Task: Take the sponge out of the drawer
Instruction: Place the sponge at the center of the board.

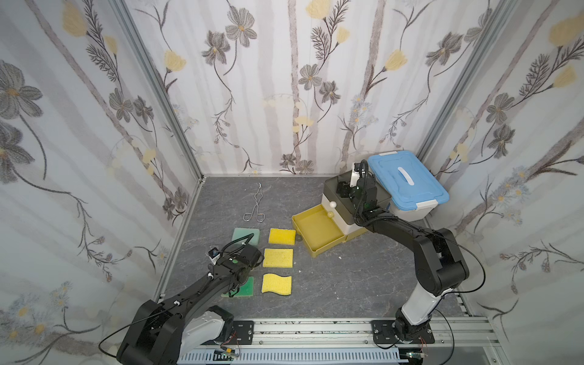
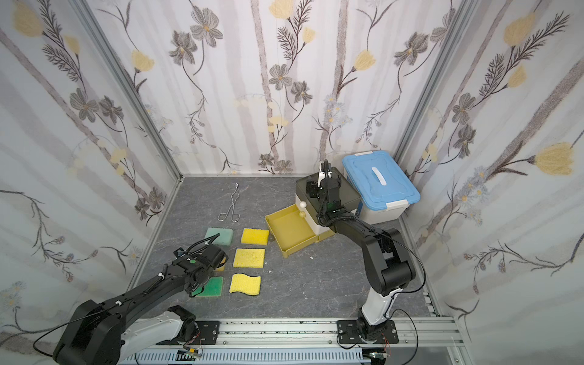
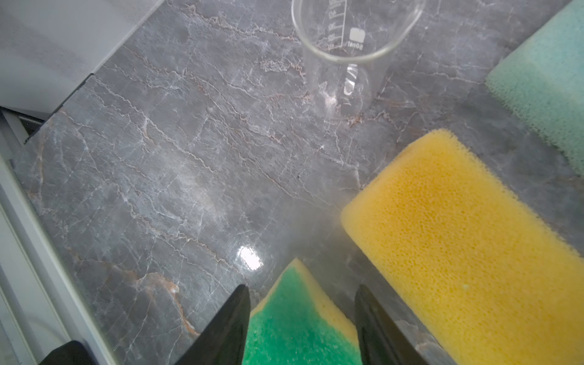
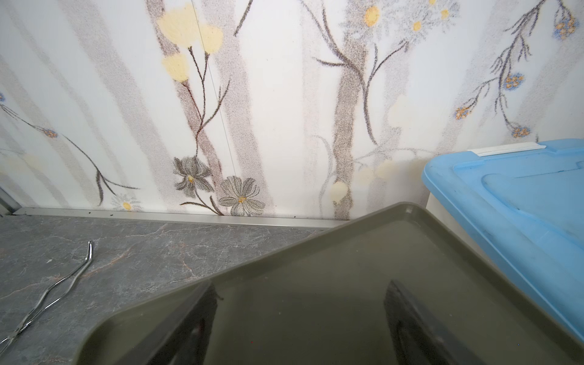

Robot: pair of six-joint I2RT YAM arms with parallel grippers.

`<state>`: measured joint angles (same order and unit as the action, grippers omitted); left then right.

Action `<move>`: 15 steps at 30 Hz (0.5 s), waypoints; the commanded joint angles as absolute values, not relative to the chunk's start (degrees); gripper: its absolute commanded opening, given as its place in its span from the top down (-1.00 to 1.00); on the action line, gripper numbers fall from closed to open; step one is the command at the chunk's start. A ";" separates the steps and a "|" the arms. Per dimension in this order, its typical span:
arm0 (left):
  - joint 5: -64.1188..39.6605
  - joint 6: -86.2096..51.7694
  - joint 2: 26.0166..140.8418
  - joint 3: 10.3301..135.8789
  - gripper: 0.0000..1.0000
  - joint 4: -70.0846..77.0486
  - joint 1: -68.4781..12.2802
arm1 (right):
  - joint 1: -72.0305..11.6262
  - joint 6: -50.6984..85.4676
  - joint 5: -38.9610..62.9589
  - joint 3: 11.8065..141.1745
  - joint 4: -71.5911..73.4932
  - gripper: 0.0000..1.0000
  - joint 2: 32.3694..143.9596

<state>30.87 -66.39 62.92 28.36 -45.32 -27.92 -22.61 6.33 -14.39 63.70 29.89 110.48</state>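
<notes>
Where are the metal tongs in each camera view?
Top view: tongs lie near the back wall.
Top view: tongs, same spot.
Left wrist: not in it.
Right wrist: on the table, past the drawer box.
Landmark: the drawer box's dark top.

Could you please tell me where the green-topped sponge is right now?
The green-topped sponge lies on the table front left, beside the wavy yellow sponge, between the open jaws of the left gripper.

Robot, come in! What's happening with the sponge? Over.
Left gripper open, astride green-topped sponge; right gripper open over drawer unit. Sponge out, flat on table; yellow drawer open, empty. Glass beaker nearby, not touching.
</notes>
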 commanded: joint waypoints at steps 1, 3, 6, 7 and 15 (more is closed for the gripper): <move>32.84 -67.50 61.53 28.31 -0.19 -46.45 -27.95 | -22.65 13.18 -9.49 62.05 5.76 -0.69 113.12; 33.07 -66.97 59.45 27.67 -0.23 -45.77 -28.04 | -22.59 13.18 -9.49 62.05 5.69 -0.69 113.12; 32.18 -62.86 55.82 26.86 -0.41 -42.99 -28.25 | -22.66 13.14 -9.57 62.14 5.54 -0.69 113.14; 31.34 -60.91 54.44 26.76 -0.55 -41.96 -28.29 | -22.68 13.23 -9.58 62.18 5.45 -0.69 113.16; 29.17 -50.81 45.21 32.04 -1.00 -41.74 -28.92 | -22.67 13.36 -9.47 62.40 5.02 -0.69 112.68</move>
